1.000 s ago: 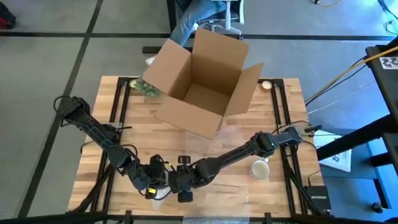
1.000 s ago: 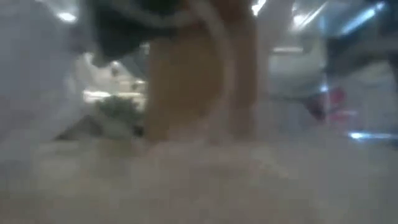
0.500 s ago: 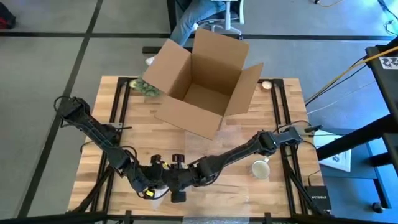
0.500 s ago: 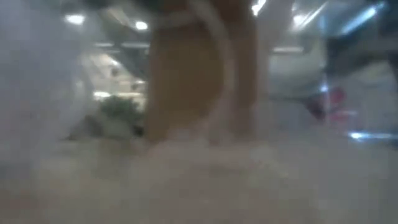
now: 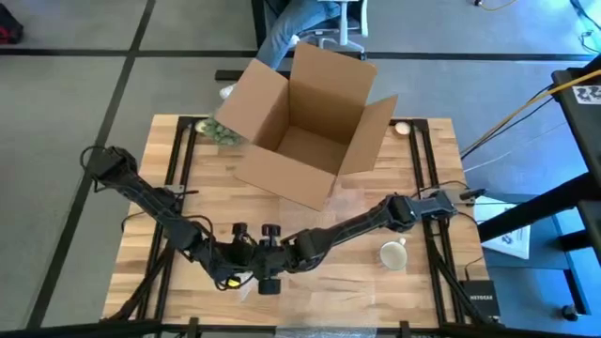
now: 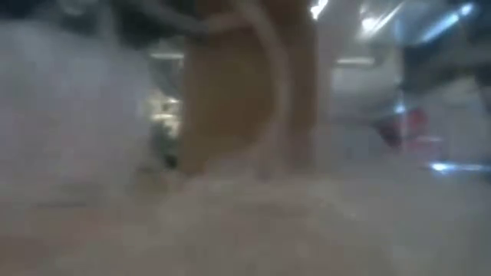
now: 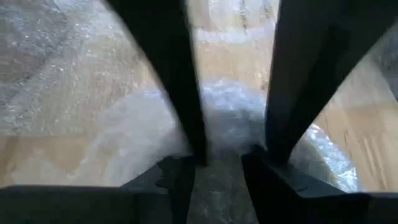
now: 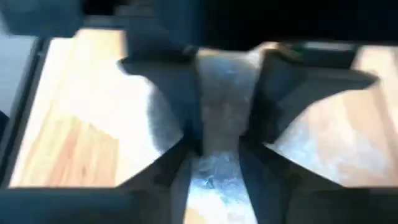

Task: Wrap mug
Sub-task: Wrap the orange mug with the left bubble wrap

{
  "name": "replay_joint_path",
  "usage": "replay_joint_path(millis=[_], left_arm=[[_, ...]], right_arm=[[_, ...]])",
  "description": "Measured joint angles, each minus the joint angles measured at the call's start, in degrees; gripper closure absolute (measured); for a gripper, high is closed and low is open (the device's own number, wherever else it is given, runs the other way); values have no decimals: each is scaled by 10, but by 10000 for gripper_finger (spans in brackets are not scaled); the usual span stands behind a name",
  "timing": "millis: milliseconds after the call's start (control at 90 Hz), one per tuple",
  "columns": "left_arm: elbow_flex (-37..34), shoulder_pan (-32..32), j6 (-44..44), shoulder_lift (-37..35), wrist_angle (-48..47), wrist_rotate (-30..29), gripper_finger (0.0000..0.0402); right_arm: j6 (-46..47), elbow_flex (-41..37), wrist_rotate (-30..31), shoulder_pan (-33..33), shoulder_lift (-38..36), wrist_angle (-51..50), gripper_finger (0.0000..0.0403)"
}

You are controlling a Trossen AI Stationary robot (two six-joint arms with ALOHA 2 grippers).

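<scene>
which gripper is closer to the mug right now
Right, narrowly. The right gripper sits at the table's front middle, with the mug off to its right side near the edge. The left gripper is just beyond it, farther from the mug.

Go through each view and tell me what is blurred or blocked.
High view: sharp, the open brown cardboard box and white ceramic mug read clearly. Low view: hazy all over, a tan blur, bright lights and a red shape show. Left wrist view: soft, dark fingers over clear bubble wrap. Right wrist view: smeared, dark housing fills the top.
</scene>
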Motion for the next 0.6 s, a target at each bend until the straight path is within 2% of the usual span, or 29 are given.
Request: replay_joint_path(millis=[100, 156, 300, 467, 600], left_arm=[[0, -1, -7, -10, -5, -1, 282], [-1, -3, -15, -25, -10, 3, 282], [-3, -15, -27, -70, -31, 20, 282], [-1, -31, -35, -127, -43, 25, 282], [1, -41, -76, -160, -68, 24, 282]], right_arm=[[0, 0, -3, 0, 1, -1, 377], [0, 0, 0, 0, 1, -2, 394], [0, -2, 1, -1, 3, -4, 386], [-1, -2, 1, -2, 5, -5, 400], [-4, 0, 2, -2, 5, -2, 399]])
